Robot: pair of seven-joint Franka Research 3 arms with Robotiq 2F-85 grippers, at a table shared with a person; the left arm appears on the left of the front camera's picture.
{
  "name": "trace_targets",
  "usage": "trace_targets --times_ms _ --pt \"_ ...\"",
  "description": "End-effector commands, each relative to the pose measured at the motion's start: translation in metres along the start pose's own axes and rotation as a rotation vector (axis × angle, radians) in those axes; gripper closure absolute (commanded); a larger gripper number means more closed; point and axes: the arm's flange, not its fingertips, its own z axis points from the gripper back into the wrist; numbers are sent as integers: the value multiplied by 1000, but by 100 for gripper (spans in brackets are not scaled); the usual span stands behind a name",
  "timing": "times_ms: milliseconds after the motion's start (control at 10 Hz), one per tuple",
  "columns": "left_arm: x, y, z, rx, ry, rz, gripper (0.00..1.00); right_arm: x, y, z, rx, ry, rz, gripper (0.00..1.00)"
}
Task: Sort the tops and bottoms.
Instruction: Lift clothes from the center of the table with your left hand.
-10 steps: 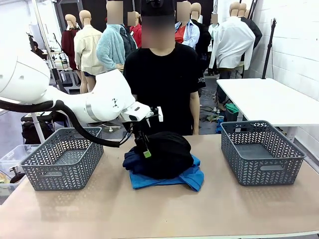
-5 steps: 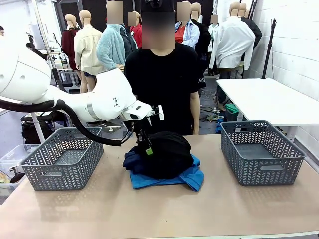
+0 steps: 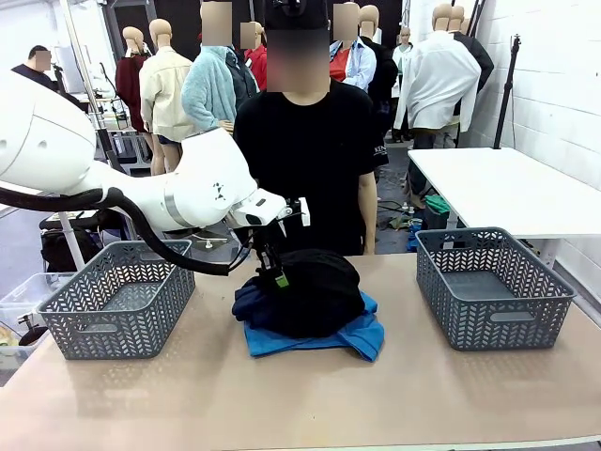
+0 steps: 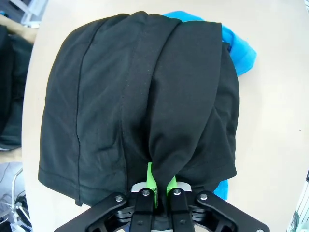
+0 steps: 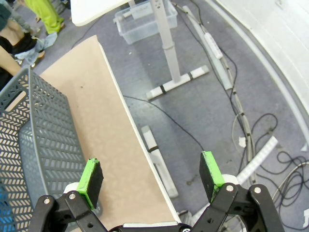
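Black garment (image 4: 145, 96) sits pinched in left tool (image 4: 159, 181).

Tan table (image 3: 300, 404) carries left basket (image 3: 117, 299), right basket (image 3: 493, 287), clothes pile (image 3: 305, 299) between them, blue garment (image 3: 362, 335) undermost.

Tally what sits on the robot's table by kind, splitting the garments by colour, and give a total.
Black garment: 1
Navy garment: 1
Bright blue garment: 1
Grey baskets, left and right: 2
Total: 5
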Motion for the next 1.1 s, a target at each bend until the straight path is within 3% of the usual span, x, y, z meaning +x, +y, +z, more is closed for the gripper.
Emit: trace_targets --times_ms 0,300,600,900,1000 --pt "-2 -4 8 -39 -25 -9 100 1 2 2 -7 7 -5 0" --pt "7 -10 37 -50 -53 2 100 1 2 2 -7 7 -5 0" --pt "17 -24 92 -14 -133 -19 100 1 2 2 -7 7 -5 0" --pt "14 -22 80 -37 -115 -15 100 1 2 2 -7 7 -5 0" --pt "14 -21 74 -57 -105 -12 80 1 2 2 -7 7 -5 0"
